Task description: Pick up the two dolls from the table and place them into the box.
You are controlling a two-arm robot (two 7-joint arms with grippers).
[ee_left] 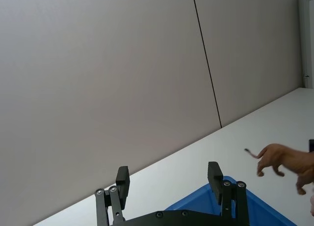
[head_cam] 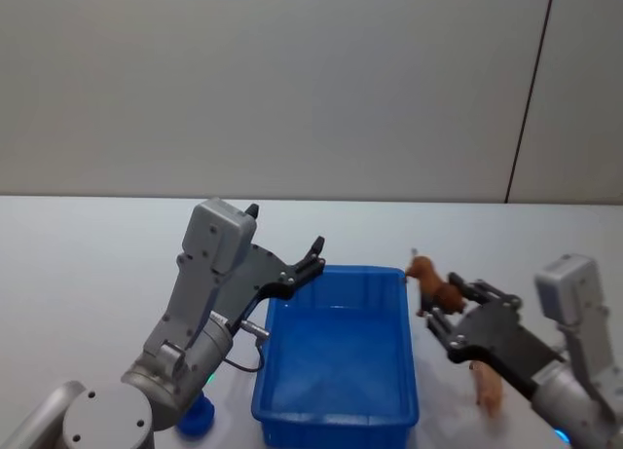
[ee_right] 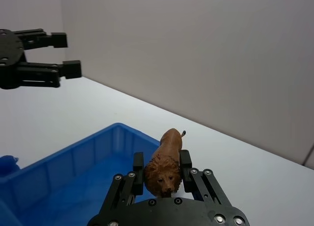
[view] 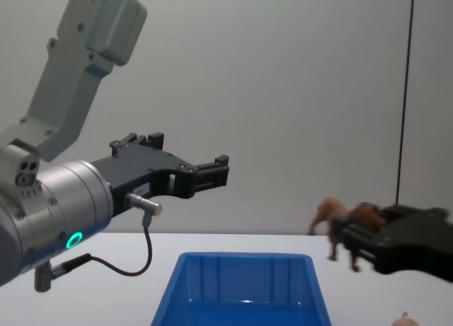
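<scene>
Two dolls are apart: we clench our right pincer (ee_right: 162, 162) on the brown doll (head_cam: 428, 279), raised just beside the bin's (head_cam: 336, 271) far right corner, while the pink doll (head_cam: 487, 389) lies on the worktop (head_cam: 97, 274) right of it. Our left pincer (ee_left: 168, 173) hangs released above the bin's left rim.

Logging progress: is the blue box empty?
Empty: the box shows a bare blue floor. The right gripper holds the brown doll aloft; the pink doll lies on the table.
</scene>
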